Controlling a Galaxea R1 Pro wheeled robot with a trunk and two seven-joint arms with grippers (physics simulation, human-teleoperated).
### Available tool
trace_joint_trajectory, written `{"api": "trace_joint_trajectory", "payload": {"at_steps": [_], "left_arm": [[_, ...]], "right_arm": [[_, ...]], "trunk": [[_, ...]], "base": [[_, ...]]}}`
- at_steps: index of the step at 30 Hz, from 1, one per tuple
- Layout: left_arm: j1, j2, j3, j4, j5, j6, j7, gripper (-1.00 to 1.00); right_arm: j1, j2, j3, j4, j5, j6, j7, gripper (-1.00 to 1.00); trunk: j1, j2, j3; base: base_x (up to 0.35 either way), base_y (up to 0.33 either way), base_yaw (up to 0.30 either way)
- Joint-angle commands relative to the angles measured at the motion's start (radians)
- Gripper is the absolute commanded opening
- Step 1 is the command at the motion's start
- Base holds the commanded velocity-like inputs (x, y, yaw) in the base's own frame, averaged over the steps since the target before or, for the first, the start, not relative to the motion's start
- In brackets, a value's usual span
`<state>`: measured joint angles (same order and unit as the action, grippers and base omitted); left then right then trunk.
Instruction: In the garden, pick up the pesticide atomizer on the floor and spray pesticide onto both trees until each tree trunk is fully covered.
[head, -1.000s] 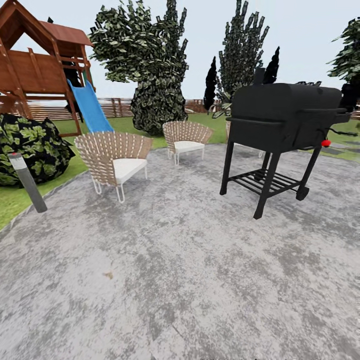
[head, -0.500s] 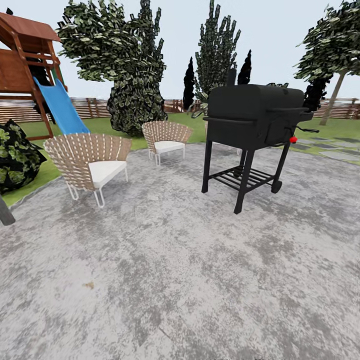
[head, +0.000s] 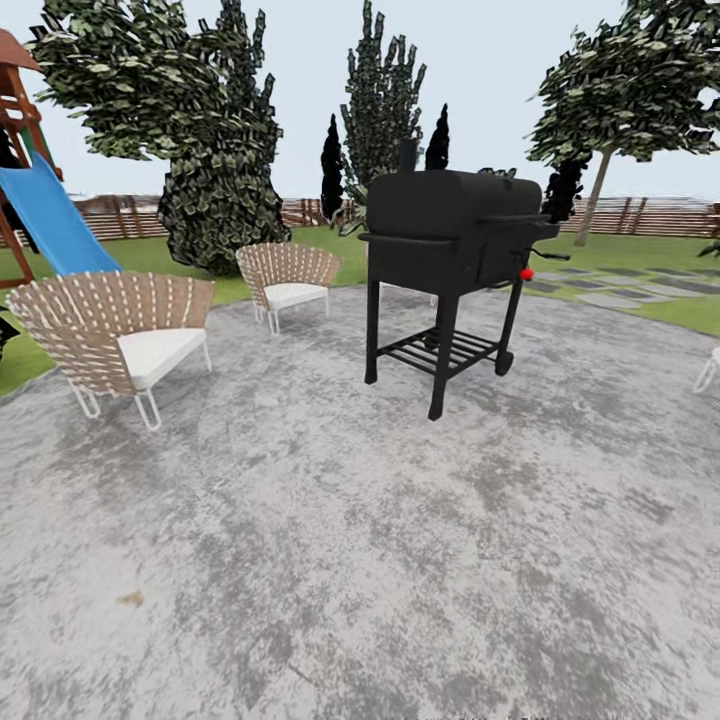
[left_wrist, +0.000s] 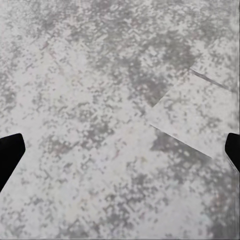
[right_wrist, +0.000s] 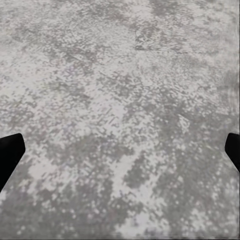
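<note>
Grey mottled stone patio (head: 400, 560) lay underfoot, black barbecue grill (head: 450, 235) stood mid-patio, two woven chairs (head: 115, 335) sat left, blue slide (head: 45, 220) beyond, slatted wooden fence (head: 640, 218) behind, pale overcast sky.

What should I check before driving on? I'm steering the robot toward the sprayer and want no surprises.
1. Atomizer located: not ok; none shows on the paving ahead.
2. A bare-trunked tree found: ok, far right by the fence.
3. Straight path: not ok; the black grill stands ahead, so I would steer around it.
4. Left side: ok for now; two wicker chairs sit off the line.
5. Left end effector free: ok, fingers wide apart over stone.
6. Right end effector free: ok, likewise nothing between the fingers.
</note>
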<state>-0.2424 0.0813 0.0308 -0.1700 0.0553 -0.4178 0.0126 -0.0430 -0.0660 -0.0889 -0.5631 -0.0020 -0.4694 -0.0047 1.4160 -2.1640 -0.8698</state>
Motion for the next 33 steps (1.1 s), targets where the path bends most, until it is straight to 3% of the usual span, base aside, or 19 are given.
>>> {"api": "trace_joint_trajectory", "payload": {"at_steps": [1, 33], "left_arm": [[0.000, 0.000, 0.000, 0.000, 0.000, 0.000, 0.000, 1.00], [0.000, 0.001, -0.003, 0.000, -0.001, -0.001, -0.001, 1.00]], "right_arm": [[0.000, 0.000, 0.000, 0.000, 0.000, 0.000, 0.000, 1.00], [0.000, 0.000, 0.000, 0.000, 0.000, 0.000, 0.000, 1.00]], "trunk": [[0.000, 0.000, 0.000], [0.000, 0.000, 0.000]], "base": [[0.000, 0.000, -0.283], [0.000, 0.000, -0.283]]}}
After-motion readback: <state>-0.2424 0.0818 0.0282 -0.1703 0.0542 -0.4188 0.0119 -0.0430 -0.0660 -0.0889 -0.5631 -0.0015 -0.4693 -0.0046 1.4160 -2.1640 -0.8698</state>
